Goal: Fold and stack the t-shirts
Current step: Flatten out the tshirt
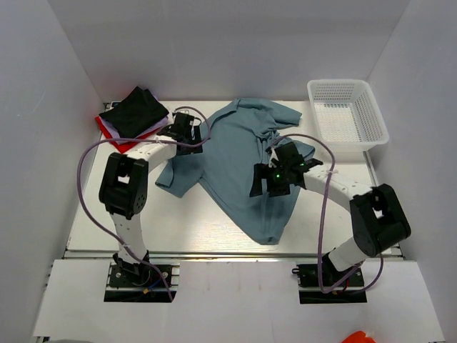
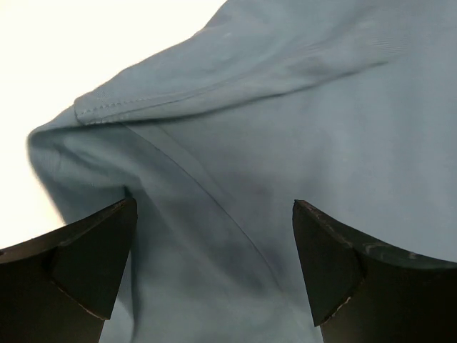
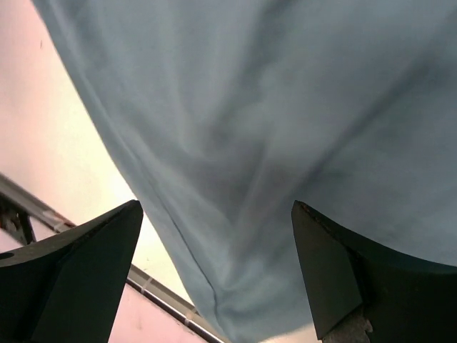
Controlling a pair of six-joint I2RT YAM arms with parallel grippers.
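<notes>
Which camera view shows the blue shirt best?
The top view: it alone shows almost the whole blue shirt, lying rumpled on the table. The left wrist view shows only a sleeve with its stitched hem; the right wrist view shows only plain cloth by one edge.

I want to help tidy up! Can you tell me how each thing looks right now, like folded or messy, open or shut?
blue-teal t-shirt: unfolded, lying rumpled on the table.
black t-shirt: folded, on top of the pile.
red t-shirt: under the black one, only its edges showing.
white basket: upright, empty.
left hand: open, over the blue-teal t-shirt's sleeve, holding nothing.
right hand: open, over the same shirt, holding nothing.
</notes>
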